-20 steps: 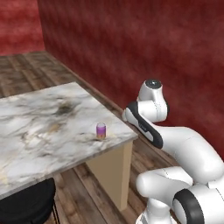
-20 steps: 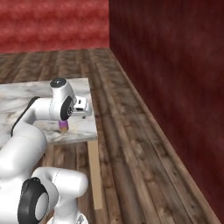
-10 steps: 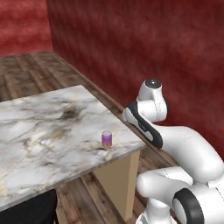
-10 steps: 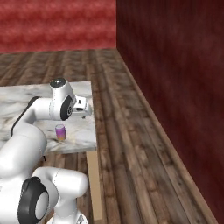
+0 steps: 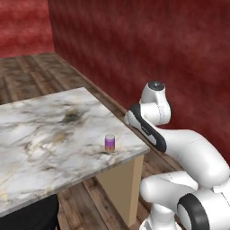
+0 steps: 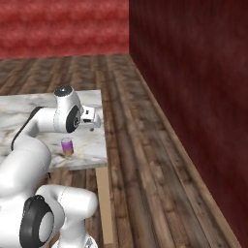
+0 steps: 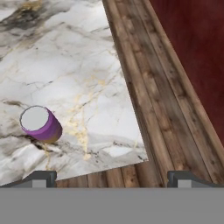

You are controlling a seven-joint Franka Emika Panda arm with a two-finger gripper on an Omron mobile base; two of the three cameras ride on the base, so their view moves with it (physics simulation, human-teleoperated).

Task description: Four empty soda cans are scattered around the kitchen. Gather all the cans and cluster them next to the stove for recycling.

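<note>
Behind and to the right of everything runs a dark red wall, meeting a brighter red wall at the far end of the room. Wood plank floor covers the ground, planks running near to far along the dark wall. Marble desk, white with grey and gold veins, stands left of the arm on a tan wooden leg; its right edge lies parallel to the dark wall with a strip of floor between. White arm rises near the desk's near right corner, elbow joint high, forearm bent down. Dark rounded seat sits at the near left under the desk edge, type unclear. Purple soda can stands upright on the desk near that near right corner, silver top up, close to the near edge but not on it; in the hand view it sits to the left. Hand hangs above the desk corner and floor, jaws spread fully wide, holding nothing, well apart from the can.
</note>
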